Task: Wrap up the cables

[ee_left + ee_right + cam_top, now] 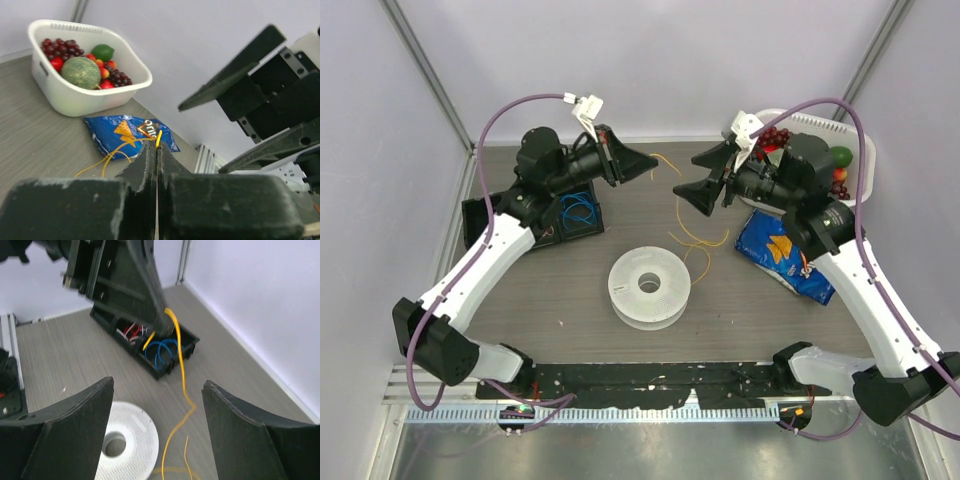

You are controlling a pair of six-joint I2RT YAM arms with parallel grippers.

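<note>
left gripper (652,168) clamps the yellow cable (182,371) end; right gripper (693,176) spread wide opposite. white spool (650,287) beneath, chip bag (782,257) alongside.

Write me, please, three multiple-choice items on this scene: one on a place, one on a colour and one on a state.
1. Where is the white spool? A. flat on the table between the arms. B. against the back wall. C. off the table.
2. What colour is the wire pinched by the left hand? A. blue. B. yellow. C. green.
3. How is the right hand? A. shut on the wire. B. shut on the spool. C. open.
Answers: 1 A, it lies mid-table in the top view; 2 B, yellow wire hangs from the shut tip; 3 C, it gapes wide.
</note>
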